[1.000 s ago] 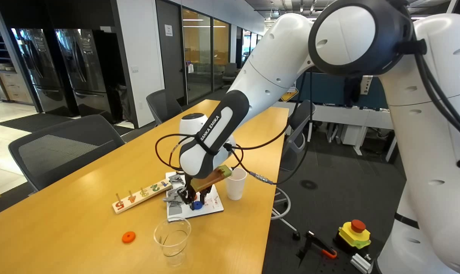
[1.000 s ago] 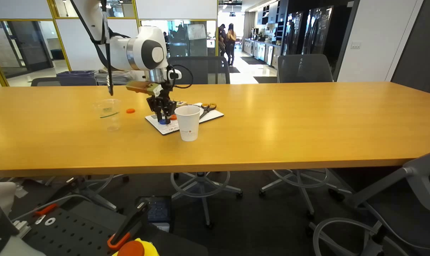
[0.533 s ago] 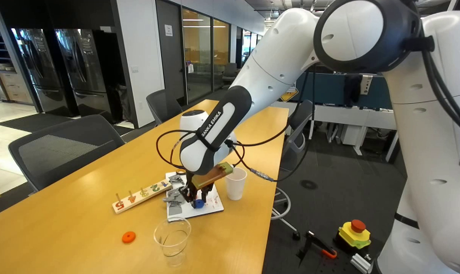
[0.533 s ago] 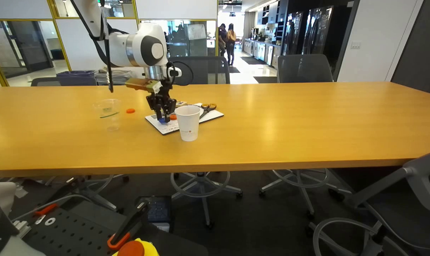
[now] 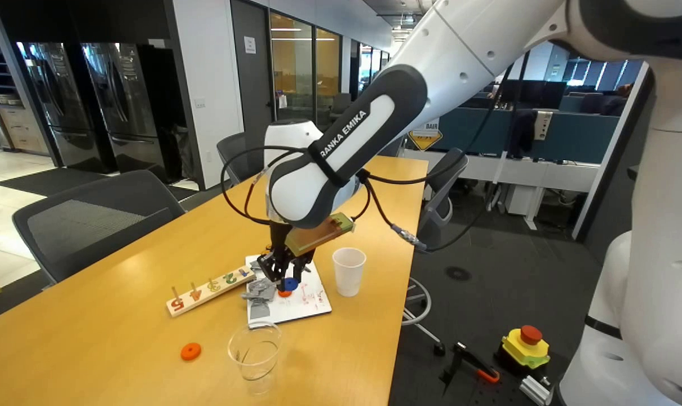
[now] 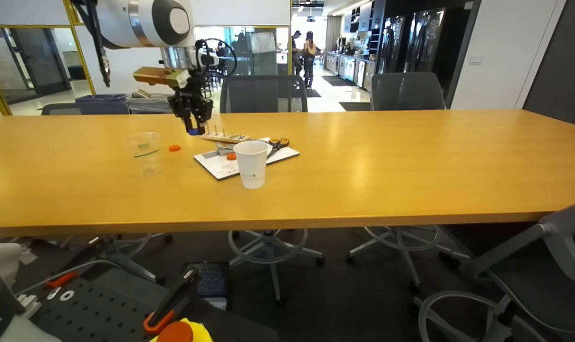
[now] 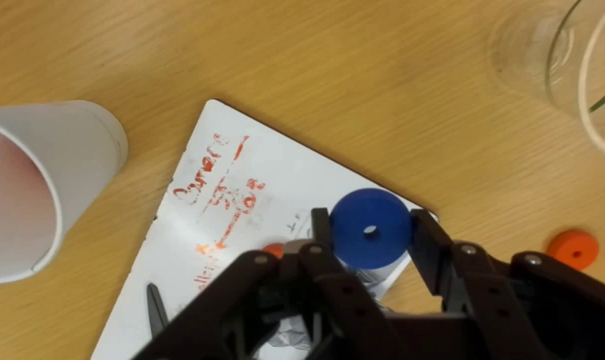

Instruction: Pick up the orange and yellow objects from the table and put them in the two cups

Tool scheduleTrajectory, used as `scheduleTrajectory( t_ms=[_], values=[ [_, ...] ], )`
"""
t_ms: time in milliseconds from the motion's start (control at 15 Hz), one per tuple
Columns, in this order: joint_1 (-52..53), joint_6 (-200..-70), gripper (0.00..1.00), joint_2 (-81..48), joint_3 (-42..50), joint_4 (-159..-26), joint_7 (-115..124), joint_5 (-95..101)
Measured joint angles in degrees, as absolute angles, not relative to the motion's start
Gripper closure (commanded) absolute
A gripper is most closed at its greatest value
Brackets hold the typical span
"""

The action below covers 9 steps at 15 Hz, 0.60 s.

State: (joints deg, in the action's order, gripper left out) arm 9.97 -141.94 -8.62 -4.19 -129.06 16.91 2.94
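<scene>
Pincer (image 7: 371,227) is clamped on a blue disc (image 5: 290,283), fingers (image 7: 424,234) on opposite sides of the rim. Disc sits level, flat face up, centre hole visible in wrist view. Held above the small whiteboard (image 7: 302,172), clear of it in an exterior view.

Orange discs: 2 visible. First orange disc (image 7: 573,249) lies flat on the table (image 6: 411,166), hole up, near the clear cup. Second orange disc (image 5: 284,294) lies flat on the whiteboard, partly hidden by the pincer in wrist view. Both round, no long axis across the face; the first one's hole axis runs vertical.

Cups: 2. White paper cup (image 5: 349,272) x1, just beside the whiteboard. Clear plastic cup (image 5: 255,355) x1. Both on the table, upright, mouths up, long axes vertical in both exterior views.

Rest of the count: wooden pegboard (image 5: 210,290) x1, long axis running out from the whiteboard's edge, end marked 5 farthest from it; can't tell if they touch. Scissors (image 6: 275,147) x1 on the whiteboard, blades partly behind the white cup in an exterior view. Grey crumpled stuff (image 5: 260,290) on the whiteboard too; one piece or several, can't tell.
</scene>
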Motion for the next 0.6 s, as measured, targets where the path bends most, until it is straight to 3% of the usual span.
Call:
scheduleTrajectory(
  t_ms=[600],
  values=[
    [12.99,-139.27,0.77,-0.06,-12.57,-134.49,11.39,-6.96]
  ],
)
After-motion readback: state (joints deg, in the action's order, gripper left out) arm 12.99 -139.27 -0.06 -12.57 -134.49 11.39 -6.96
